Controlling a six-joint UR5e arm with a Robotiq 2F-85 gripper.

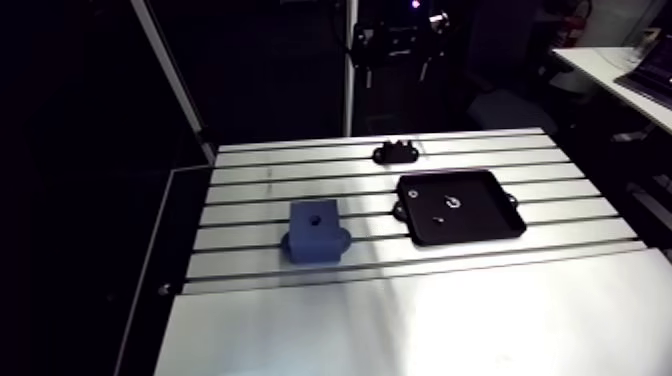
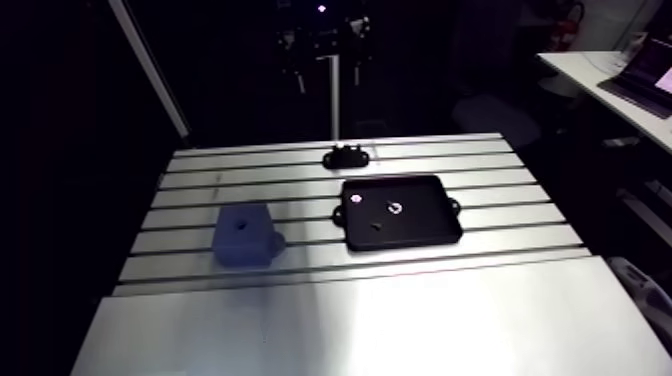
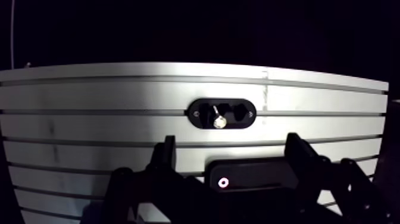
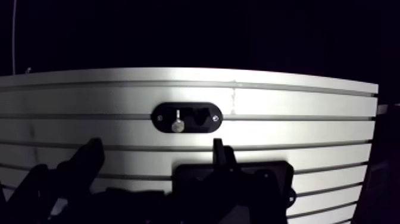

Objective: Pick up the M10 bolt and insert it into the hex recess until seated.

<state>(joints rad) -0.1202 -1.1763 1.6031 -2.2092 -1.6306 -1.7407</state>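
Arm view, nearest: blue block (image 1: 315, 232) on the slotted desk (image 1: 400, 300), round-looking hole in its top face; can't confirm a hex shape. Beside it and slightly farther back: black tray (image 1: 460, 207) with a small shiny ring (image 3: 224, 182) inside. Farthest: small black holder (image 1: 397, 152) near the desk's back edge. Wrist view: tool (image 3: 231, 140) fingers spread wide, gripping nothing, above the tray. Bolt (image 3: 219, 120) lies in the holder ahead of the tool, shiny end toward the tool, well apart from the block.
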